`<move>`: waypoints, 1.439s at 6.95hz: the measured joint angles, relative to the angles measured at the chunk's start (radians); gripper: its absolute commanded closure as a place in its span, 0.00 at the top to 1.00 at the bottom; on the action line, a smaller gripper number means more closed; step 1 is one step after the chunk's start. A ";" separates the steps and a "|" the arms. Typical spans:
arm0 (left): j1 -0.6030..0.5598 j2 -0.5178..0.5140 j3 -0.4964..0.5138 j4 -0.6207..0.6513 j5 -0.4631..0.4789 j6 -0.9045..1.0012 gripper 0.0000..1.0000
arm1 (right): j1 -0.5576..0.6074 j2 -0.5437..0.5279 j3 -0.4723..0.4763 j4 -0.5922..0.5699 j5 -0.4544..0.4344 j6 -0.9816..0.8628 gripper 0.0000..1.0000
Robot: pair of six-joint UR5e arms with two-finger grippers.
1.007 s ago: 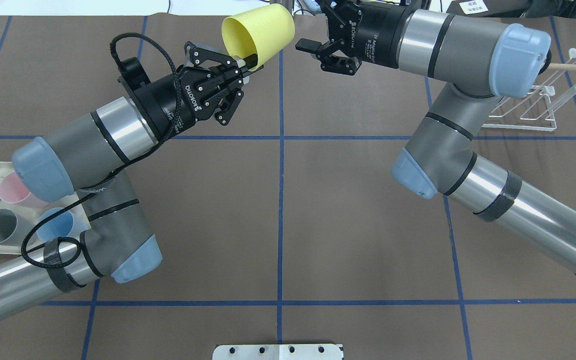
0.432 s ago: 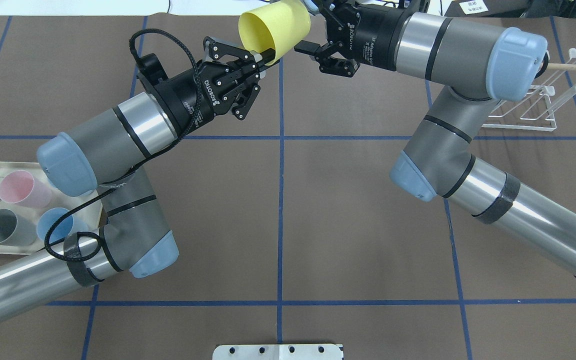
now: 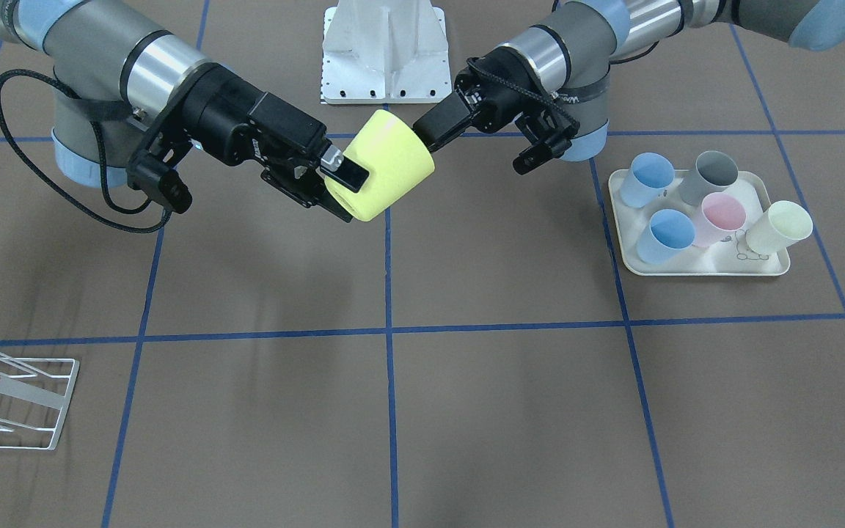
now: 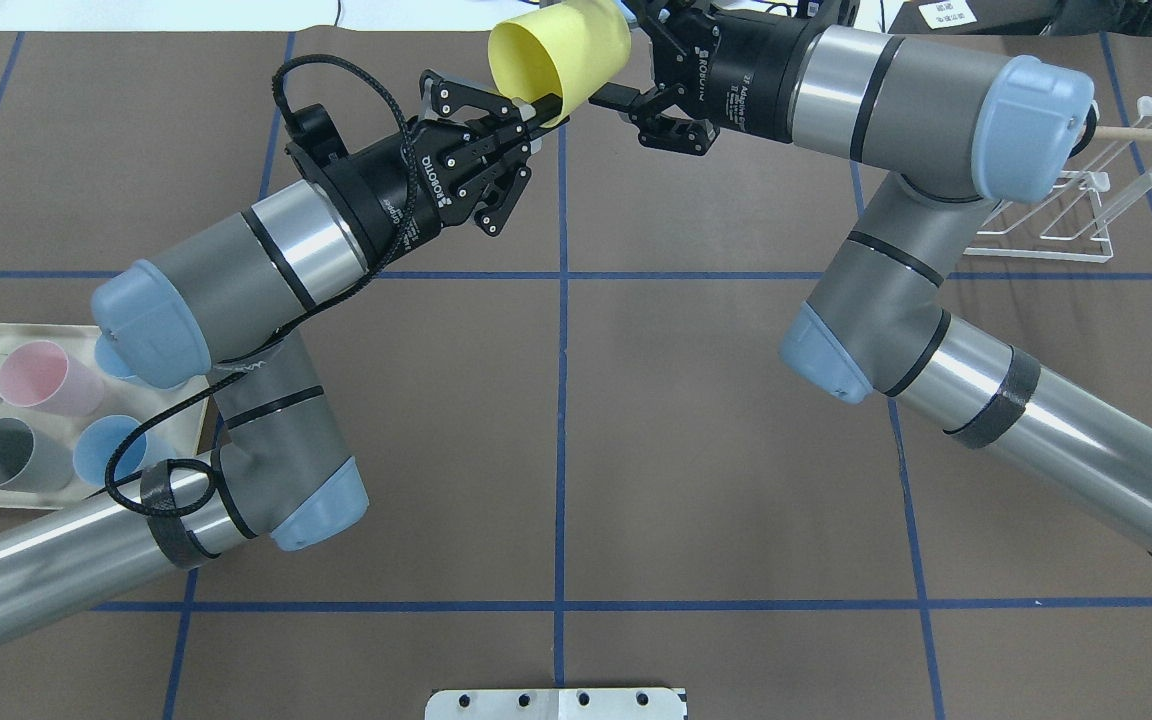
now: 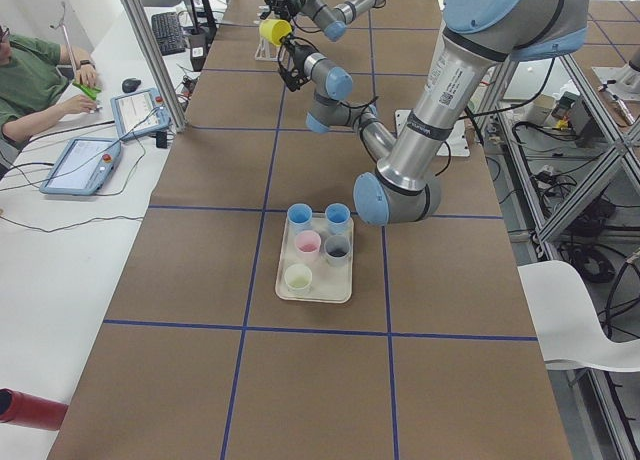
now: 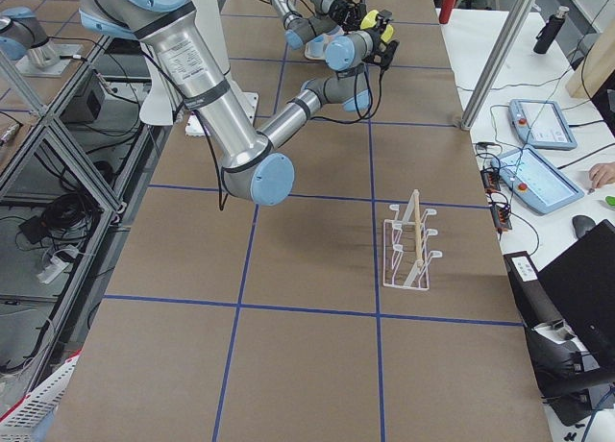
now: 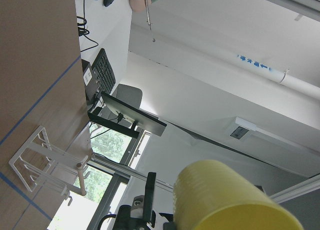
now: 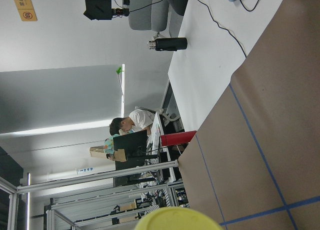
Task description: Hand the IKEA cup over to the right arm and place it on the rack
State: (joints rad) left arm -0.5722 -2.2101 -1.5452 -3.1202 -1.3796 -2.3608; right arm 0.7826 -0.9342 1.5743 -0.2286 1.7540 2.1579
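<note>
The yellow IKEA cup hangs in the air on its side over the table's far middle, its mouth toward the left arm. My left gripper is shut on the cup's rim, one finger inside. My right gripper is open, and its fingers straddle the closed end of the cup; I cannot tell whether they touch it. The white wire rack with its wooden dowel stands at the far right, partly hidden behind the right arm. The rack holds nothing.
A cream tray on the robot's left side carries several cups in blue, grey, pink and pale green. The left arm's black cable loops above its wrist. A person sits at a side table with tablets.
The left arm has carried the yellow cup rightward and farther away, bringing its closed end between the right gripper's open fingers. The right gripper has barely moved.
</note>
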 measured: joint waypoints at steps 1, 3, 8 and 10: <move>0.000 -0.013 0.013 0.000 0.002 0.000 0.00 | 0.000 0.000 0.000 0.000 0.000 -0.001 1.00; 0.001 -0.026 0.027 0.001 0.006 0.000 0.00 | 0.000 0.000 -0.001 0.000 0.000 -0.001 0.88; -0.004 -0.025 0.037 0.004 0.009 0.009 1.00 | 0.001 -0.002 -0.001 0.000 0.002 -0.004 0.00; -0.010 -0.021 0.040 0.003 0.009 0.013 1.00 | 0.013 -0.007 -0.003 0.000 0.001 -0.014 0.00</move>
State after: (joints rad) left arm -0.5821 -2.2310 -1.5055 -3.1170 -1.3710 -2.3481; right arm 0.7956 -0.9415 1.5711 -0.2282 1.7550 2.1443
